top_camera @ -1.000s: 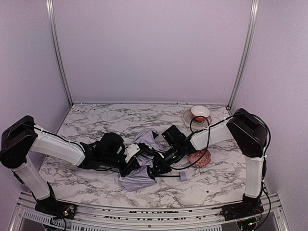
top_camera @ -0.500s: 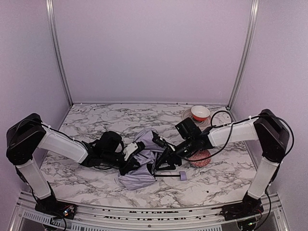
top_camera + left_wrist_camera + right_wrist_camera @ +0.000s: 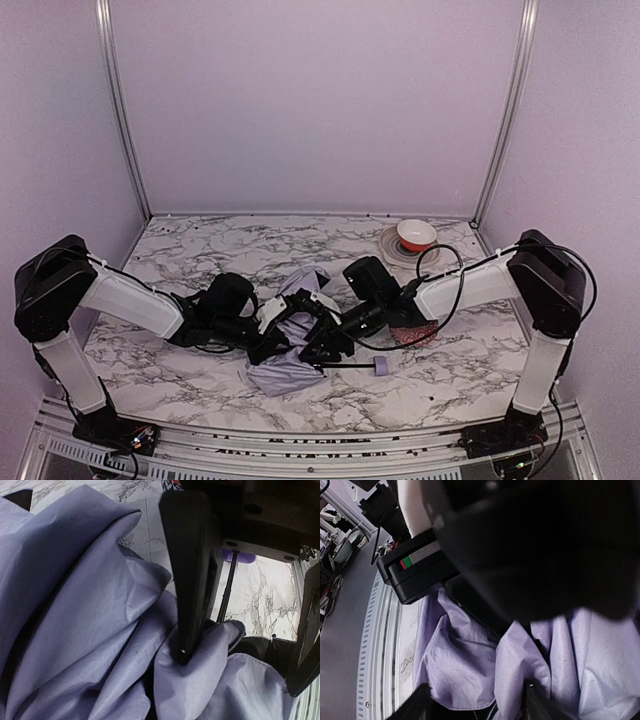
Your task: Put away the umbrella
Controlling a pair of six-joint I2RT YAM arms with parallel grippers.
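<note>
The umbrella (image 3: 285,362) lies crumpled on the marble table, pale lavender canopy bunched up. Its thin black shaft (image 3: 352,365) runs right to the small lavender handle (image 3: 379,366). My left gripper (image 3: 276,332) reaches into the canopy from the left. In the left wrist view (image 3: 237,672) its jaws are apart; one finger (image 3: 192,580) presses into the fabric (image 3: 90,630), with the shaft (image 3: 227,587) and handle (image 3: 240,556) behind. My right gripper (image 3: 318,340) meets the canopy from the right. In the right wrist view (image 3: 477,705) its jaws are apart over lavender folds (image 3: 465,670).
A red patterned bowl (image 3: 418,330) sits just right of the umbrella, partly under my right forearm. A red and white bowl (image 3: 416,234) stands on a plate at the back right. The table's metal front rail (image 3: 300,450) is close in front of the umbrella.
My right arm drew back in, and its gripper shifted left, deeper into the canopy. The left arm and the umbrella have hardly moved.
</note>
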